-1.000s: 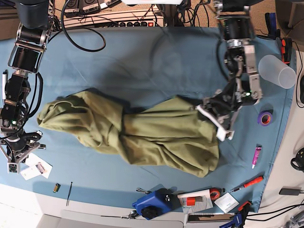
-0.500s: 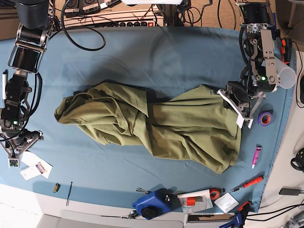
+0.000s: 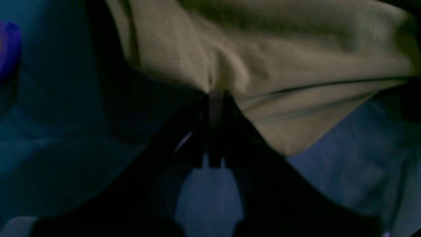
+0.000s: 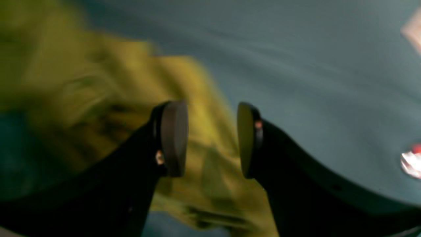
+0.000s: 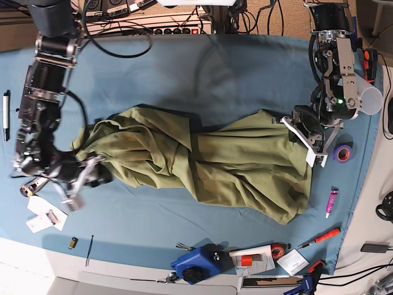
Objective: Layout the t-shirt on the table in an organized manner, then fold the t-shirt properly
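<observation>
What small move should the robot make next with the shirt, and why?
Probably close the right gripper on the t-shirt edge below its open jaws. The left gripper already pinches the opposite end, and the shirt lies twisted, so both ends need holding to spread it.

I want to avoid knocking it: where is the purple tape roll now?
In the base view, the purple tape roll lies near the table's right edge, just right of the left gripper.

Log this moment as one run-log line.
left gripper: shut on t-shirt edge | right gripper: open, beside shirt's other end | t-shirt: bunched, unfolded on table
</observation>
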Controlling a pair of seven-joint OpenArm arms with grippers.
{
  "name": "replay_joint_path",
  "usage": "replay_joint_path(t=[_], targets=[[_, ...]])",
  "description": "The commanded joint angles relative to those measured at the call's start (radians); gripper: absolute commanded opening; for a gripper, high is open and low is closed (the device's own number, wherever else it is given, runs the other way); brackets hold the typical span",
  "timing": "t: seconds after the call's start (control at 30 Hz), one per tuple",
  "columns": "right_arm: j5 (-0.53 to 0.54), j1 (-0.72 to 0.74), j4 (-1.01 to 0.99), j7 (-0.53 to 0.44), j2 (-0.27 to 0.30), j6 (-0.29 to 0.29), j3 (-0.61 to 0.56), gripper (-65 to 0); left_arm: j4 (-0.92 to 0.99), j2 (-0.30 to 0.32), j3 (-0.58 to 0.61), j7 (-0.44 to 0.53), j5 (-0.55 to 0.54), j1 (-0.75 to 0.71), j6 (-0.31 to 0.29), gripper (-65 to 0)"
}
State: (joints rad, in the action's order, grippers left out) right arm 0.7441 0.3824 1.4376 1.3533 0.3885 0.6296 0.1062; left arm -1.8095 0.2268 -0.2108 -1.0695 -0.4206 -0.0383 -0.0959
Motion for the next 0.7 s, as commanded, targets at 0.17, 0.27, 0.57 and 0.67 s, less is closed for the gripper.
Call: replay_joint_path(t=[0.17,0.27,0.57,0.67], targets=[[-0.035,0.014,0.014,-0.010,0.003,0.029,-0.243,-39.6,-0.021,0.006,-0.003,0.015,-0.005,0.014,-0.003,-65.0],[-0.061,0.014,0.014,-0.011,0.003,0.028,-0.383,-39.6,-0.021,0.006,-0.003,0.015,-0.005,0.014,-0.003,-65.0],[-0.061,0.014,0.016,-0.013,0.002,0.016,-0.552,-39.7,-0.021,0.006,-0.003,0.015,-0.006,0.014,-0.010,-65.0],[-0.083,0.014,0.048,-0.024,0.002,0.005,-0.537,-39.7,-0.021,0.006,-0.003,0.016,-0.006,0.014,-0.010,-65.0]])
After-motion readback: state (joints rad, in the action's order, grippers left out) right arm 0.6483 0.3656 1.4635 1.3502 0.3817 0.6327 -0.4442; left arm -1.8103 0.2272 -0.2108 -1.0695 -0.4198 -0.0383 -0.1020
